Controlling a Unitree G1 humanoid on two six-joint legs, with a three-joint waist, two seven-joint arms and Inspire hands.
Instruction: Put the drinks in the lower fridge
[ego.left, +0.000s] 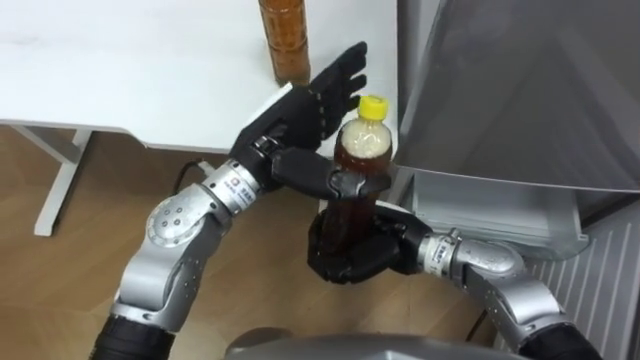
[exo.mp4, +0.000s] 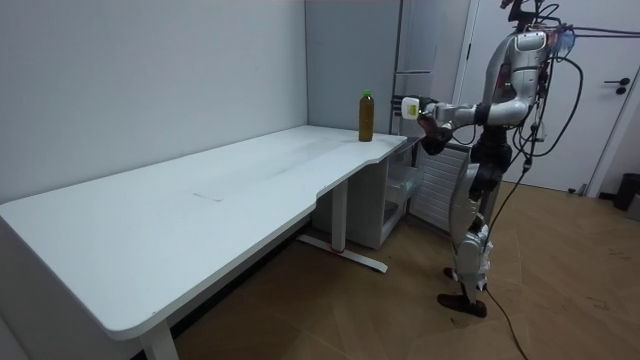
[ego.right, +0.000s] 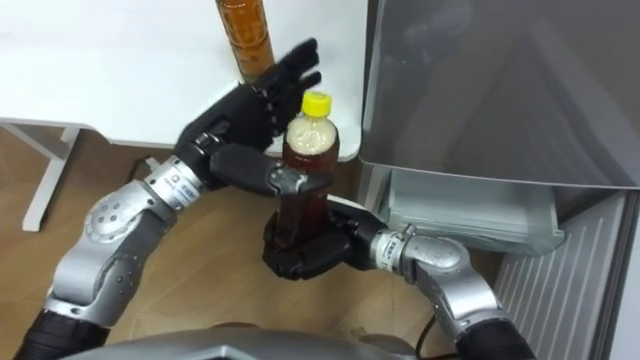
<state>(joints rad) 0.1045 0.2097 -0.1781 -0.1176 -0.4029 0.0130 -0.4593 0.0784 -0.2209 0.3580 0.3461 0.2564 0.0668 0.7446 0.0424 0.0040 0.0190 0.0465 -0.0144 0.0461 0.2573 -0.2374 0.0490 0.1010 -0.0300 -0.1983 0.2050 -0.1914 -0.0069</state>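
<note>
- The right robot hand is coming up from below, its fingers curling round the lower part of a yellow-capped bottle of brown drink and grasping it upright.
- The yellow-capped bottle is standing out of the top of the right robot hand, over the wooden floor and clear of the tabletop.
- The left robot hand is sitting just above the right robot hand, released, with its fingers stretching diagonally up to the right behind the bottle's cap and its thumb lying across the bottle's shoulder.
- To the right of both robot hands, the grey fridge is standing close by, with a pale bin showing beneath its grey panel.
- Beyond the left robot hand's fingertips, a second bottle of brown drink is standing upright near the tabletop's edge.
- In the room view, the robot is standing at the far end of the tabletop, holding both arms out in front of its chest.
</note>
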